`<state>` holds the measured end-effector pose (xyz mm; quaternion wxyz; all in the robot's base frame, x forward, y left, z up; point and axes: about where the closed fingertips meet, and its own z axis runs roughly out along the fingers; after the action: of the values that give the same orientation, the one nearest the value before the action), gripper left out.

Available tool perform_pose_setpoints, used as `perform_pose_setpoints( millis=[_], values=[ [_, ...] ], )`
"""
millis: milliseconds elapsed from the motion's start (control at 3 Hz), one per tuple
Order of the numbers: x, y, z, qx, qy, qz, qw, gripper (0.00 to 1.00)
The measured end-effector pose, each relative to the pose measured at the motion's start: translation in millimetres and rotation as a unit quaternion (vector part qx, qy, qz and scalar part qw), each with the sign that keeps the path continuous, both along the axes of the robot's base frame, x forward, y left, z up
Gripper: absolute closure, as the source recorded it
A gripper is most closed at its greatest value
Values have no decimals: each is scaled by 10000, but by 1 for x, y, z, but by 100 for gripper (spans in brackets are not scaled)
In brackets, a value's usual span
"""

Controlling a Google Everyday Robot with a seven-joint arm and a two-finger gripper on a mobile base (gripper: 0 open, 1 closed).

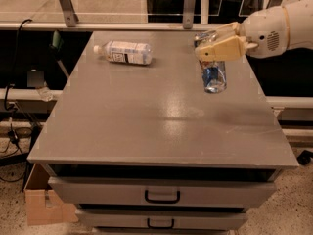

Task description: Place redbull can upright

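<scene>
The redbull can [214,77], silver with blue patches, hangs nearly vertical in my gripper [215,50], which is shut on its upper part. The can is over the back right part of the grey table [146,121]. Its lower end is close to the tabletop, and I cannot tell whether it touches. The cream fingers [222,48] and the white arm reach in from the right edge of the view.
A clear plastic bottle with a white label [124,53] lies on its side at the table's back left. Two drawers with black handles [161,196] are under the tabletop. A cardboard box [41,199] sits on the floor at the lower left. Metal rails run behind the table.
</scene>
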<state>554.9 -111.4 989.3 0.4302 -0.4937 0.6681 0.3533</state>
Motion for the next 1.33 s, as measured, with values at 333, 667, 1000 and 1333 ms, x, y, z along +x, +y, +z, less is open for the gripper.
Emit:
perform_pose_setpoints(
  millis=[333,667,1000,1333],
  values=[
    [-13,6,2,611,-615,675,9939,100],
    [-27,8,-7,990,-1239,1209,9799,100],
    [-38,7,-19,1236,-1628,1580,9660,100],
    [-44,9,-36,1350,-1673,1827,9594,82]
  ],
)
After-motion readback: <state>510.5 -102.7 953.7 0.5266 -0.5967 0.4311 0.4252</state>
